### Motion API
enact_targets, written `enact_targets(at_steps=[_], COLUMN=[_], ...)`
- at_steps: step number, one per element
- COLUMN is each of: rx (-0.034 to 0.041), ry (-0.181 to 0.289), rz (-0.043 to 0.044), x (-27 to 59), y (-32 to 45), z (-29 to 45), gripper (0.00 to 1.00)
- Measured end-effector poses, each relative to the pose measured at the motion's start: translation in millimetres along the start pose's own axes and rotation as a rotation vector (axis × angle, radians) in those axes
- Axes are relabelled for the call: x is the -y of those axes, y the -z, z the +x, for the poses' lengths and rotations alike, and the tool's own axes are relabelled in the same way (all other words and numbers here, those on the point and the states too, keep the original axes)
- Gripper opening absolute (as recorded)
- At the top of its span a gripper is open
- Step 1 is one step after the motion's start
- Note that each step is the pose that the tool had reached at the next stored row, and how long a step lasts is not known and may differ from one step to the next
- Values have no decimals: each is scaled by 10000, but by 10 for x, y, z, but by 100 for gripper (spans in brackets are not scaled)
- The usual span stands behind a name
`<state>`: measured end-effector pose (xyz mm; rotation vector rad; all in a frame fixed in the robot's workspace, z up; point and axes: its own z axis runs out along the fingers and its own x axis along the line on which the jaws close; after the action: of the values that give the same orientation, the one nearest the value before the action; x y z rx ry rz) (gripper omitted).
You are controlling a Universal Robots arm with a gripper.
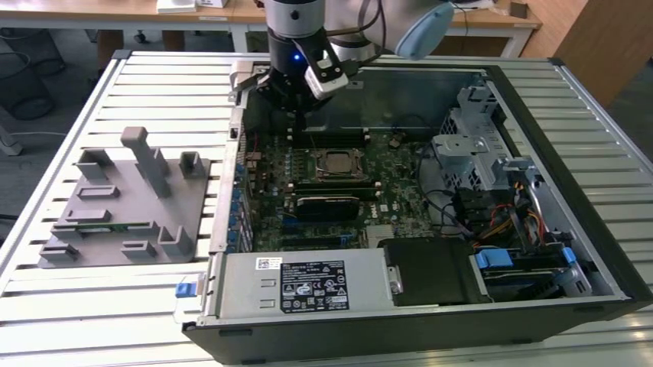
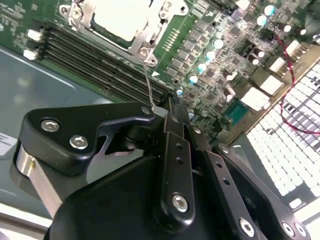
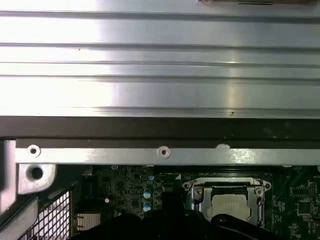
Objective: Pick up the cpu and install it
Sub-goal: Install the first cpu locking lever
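We've got the cpu (image 1: 336, 163) seated in its socket; end effector (image 1: 299, 103) hovers just beyond, shut and empty. Install looks nearly done.

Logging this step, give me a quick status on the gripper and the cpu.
Gripper above motherboard's rear edge, jaws shut, nothing held. Cpu seated in its socket, also seen in both wrist views. Socket's raised lever in the way.

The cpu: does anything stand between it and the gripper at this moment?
The socket's raised thin metal lever does. The cpu lies on the motherboard, its lid bare inside the metal frame, and the gripper hangs beside it over the memory slots.
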<state>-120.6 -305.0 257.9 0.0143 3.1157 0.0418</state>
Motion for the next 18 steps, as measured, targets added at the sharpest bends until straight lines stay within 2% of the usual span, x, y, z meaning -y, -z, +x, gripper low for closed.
enact_targets(at_steps=[3,10,18], rx=[0,0,-2], ry=[1,2,0], rz=[0,2,3], x=[-1,-1,-2], y=[-2,-4,-7], z=[-59,-68,-133], gripper=[11,11,11])
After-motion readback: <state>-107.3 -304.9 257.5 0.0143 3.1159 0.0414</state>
